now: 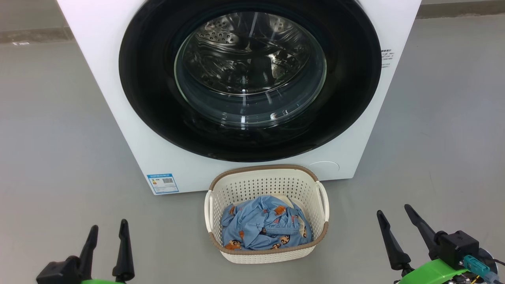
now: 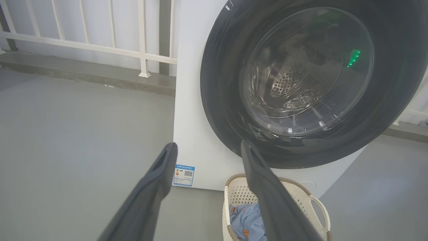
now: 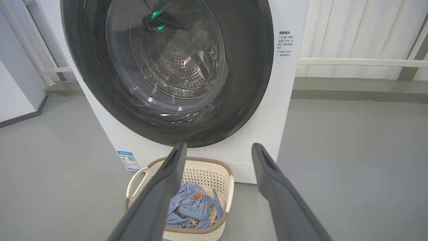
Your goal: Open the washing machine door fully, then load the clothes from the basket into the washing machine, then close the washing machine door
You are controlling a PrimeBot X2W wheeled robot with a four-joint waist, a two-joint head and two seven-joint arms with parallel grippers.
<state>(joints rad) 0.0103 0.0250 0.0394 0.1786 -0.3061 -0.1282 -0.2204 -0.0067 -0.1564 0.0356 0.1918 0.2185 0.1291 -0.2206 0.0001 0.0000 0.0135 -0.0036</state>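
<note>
Door closed, basket full, both grippers empty.
The washing machine door (image 1: 250, 79) sits shut. The basket (image 1: 268, 185) of clothes (image 1: 264, 227) stands on the floor (image 1: 59, 138) below it, between and apart from the left gripper (image 1: 109, 225) and right gripper (image 1: 393, 210), jaws spread.

One washing machine (image 1: 118, 118) with one round door (image 1: 347, 98) and one blue label (image 1: 162, 183), one basket (image 1: 268, 185) with two side handles (image 1: 324, 199), one heap of clothes (image 1: 264, 227) whose pieces cannot be counted, and two grippers, the left gripper (image 1: 109, 227) and the right gripper (image 1: 392, 209), each with two fingers (image 1: 123, 244).
</note>
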